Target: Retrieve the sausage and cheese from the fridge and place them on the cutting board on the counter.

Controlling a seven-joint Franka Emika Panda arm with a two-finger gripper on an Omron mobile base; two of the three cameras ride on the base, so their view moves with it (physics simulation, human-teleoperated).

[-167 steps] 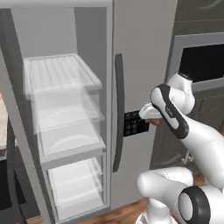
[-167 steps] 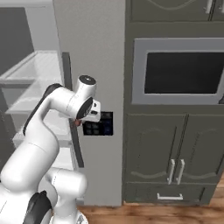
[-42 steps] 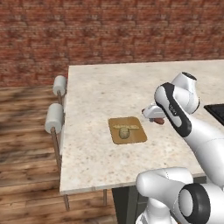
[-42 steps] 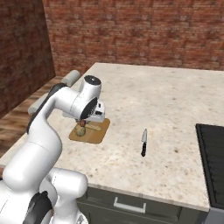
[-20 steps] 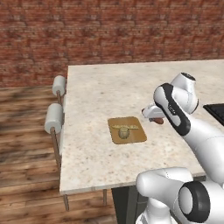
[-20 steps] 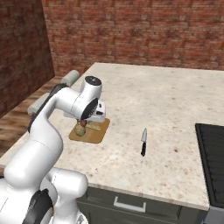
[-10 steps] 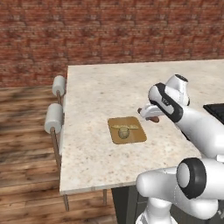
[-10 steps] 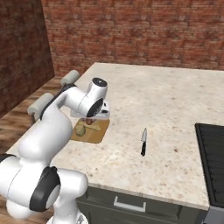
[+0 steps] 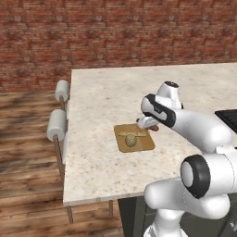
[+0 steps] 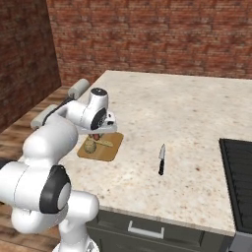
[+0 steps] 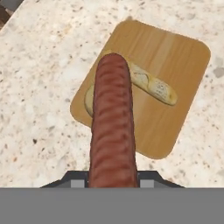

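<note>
Step in hand: placing 2nd item. Small reddish-brown cylindrical sausage (image 11: 112, 127) gripped between the two dark fingers (image 11: 78, 180), held above the flat golden-brown wooden cutting board (image 9: 146, 143) w/ rounded corners. Rounded yellowish-tan cheese lump (image 9: 130, 140) already on board, near its centre; a pale elongated piece lies just beside it. Board rests on beige speckled stone tabletop (image 9: 102, 102). Black-handled knife (image 10: 161, 159) lies well apart from board. Next move, by judgement: lower onto a free part of board, clear of cheese, then release.
</note>
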